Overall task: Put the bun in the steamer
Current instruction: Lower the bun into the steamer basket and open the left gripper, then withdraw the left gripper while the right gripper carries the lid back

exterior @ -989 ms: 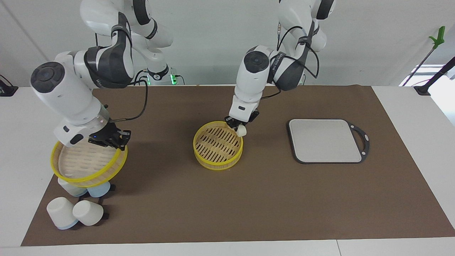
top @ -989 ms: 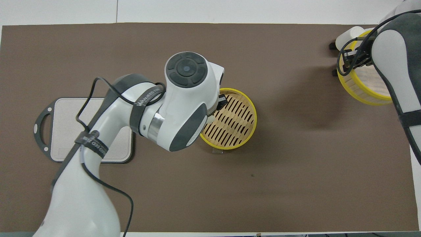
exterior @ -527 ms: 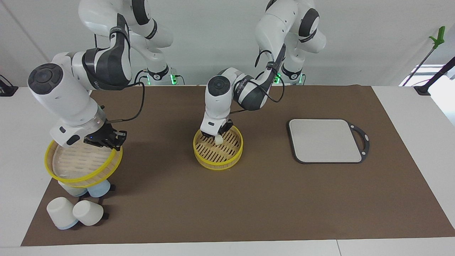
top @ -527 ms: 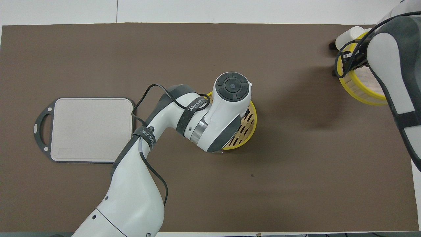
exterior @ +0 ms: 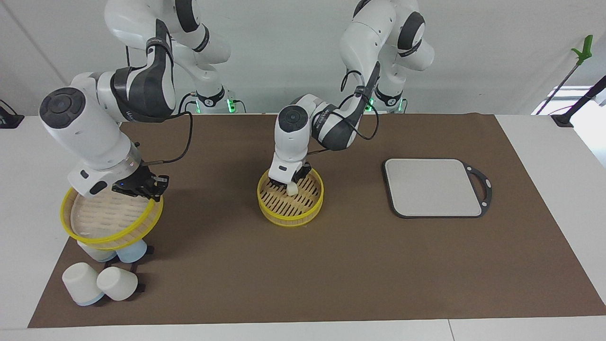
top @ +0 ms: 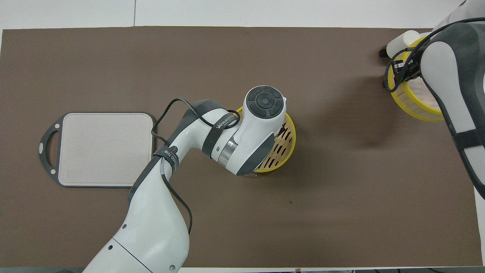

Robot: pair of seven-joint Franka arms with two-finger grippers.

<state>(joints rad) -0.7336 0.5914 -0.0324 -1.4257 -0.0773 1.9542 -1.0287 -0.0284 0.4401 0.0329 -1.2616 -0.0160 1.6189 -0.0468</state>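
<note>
The steamer (exterior: 289, 211) stands mid-mat, a round basket with a yellow rim and a tan slatted floor. The bun (exterior: 292, 188), a small cream lump, lies on that floor, on the side nearer the robots. My left gripper (exterior: 288, 181) is down inside the basket directly over the bun, touching or almost touching it. In the overhead view the left wrist covers the bun and most of the steamer (top: 291, 141). My right gripper (exterior: 142, 185) is shut on the rim of the steamer's woven lid, holding it tilted in the air over the cups.
A flat grey board (exterior: 433, 187) with a black handle lies toward the left arm's end of the table. Several white and pale-blue cups (exterior: 100, 284) lie toward the right arm's end, near the mat's edge farthest from the robots, some under the held lid.
My left arm swung from the steamer's rim to over its floor and lowered the bun into the basket. The right arm drifted slightly with the lid.
</note>
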